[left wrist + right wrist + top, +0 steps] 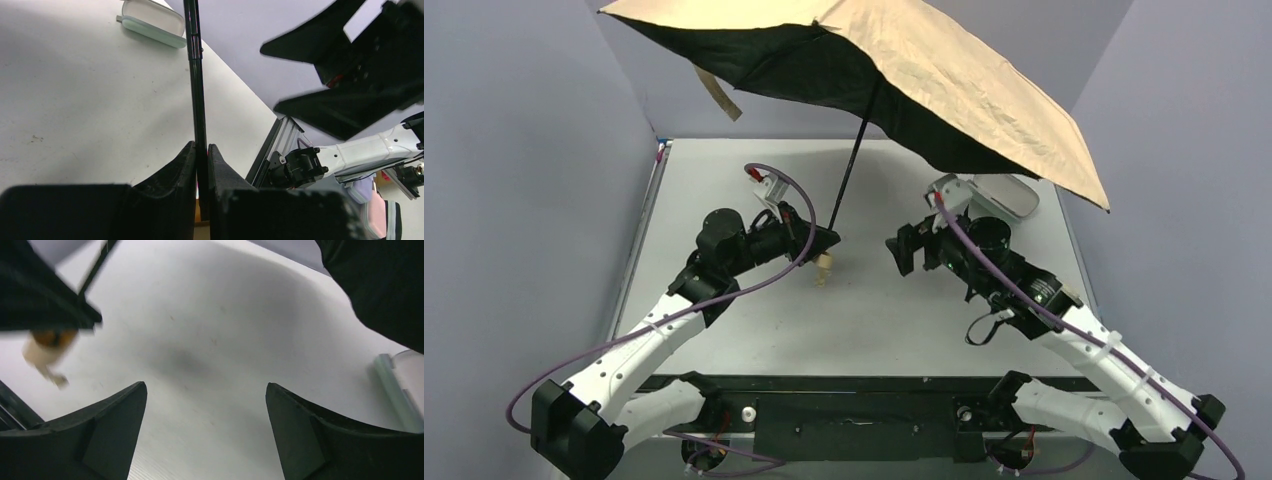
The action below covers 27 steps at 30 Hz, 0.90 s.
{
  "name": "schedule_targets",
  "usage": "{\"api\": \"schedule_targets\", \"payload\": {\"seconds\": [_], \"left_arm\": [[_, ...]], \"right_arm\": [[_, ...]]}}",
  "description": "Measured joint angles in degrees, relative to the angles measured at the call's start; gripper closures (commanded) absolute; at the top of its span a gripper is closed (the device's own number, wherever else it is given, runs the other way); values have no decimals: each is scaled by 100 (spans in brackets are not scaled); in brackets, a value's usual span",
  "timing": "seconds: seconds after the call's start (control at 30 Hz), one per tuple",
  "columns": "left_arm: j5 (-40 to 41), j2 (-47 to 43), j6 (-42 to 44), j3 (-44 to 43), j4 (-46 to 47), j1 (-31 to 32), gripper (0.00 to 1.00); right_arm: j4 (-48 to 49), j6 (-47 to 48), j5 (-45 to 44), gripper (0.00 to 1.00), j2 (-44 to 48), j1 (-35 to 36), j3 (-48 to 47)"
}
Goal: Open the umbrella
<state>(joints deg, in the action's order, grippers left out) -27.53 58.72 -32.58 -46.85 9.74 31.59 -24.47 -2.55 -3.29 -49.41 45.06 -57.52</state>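
The umbrella [944, 75] stands spread wide over the table, peach-tan fabric on top and black lining beneath. Its thin black shaft [852, 170] slants down to my left gripper [832, 238], which is shut on the shaft just above the small tan handle [824, 268]. In the left wrist view the shaft [196, 75] runs straight up from between the shut fingers [202, 148]. My right gripper [902, 248] hangs open a little to the right of the handle with nothing between its fingers [205, 386]. The right wrist view shows the blurred handle [46, 347] at the left.
A pale mint-green pouch [1006, 197] lies at the back right of the white table [864, 320], partly under the canopy; it also shows in the left wrist view [152, 22] and at the right wrist view's edge [400, 390]. Grey walls enclose the table.
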Motion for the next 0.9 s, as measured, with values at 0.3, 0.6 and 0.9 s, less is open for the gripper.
{"api": "schedule_targets", "payload": {"seconds": [0.3,0.6,0.9], "left_arm": [[68,144,-297,0,-2,22,100],[-7,323,-540,0,101,83,100],[-212,317,-472,-2,96,258,100]], "right_arm": [[1054,-2280,11,17,-1246,-730,-1078],[2662,-3901,-140,22,-2210,-1060,-1410],[3812,-4804,-153,33,-3259,-1447,-2055]]}}
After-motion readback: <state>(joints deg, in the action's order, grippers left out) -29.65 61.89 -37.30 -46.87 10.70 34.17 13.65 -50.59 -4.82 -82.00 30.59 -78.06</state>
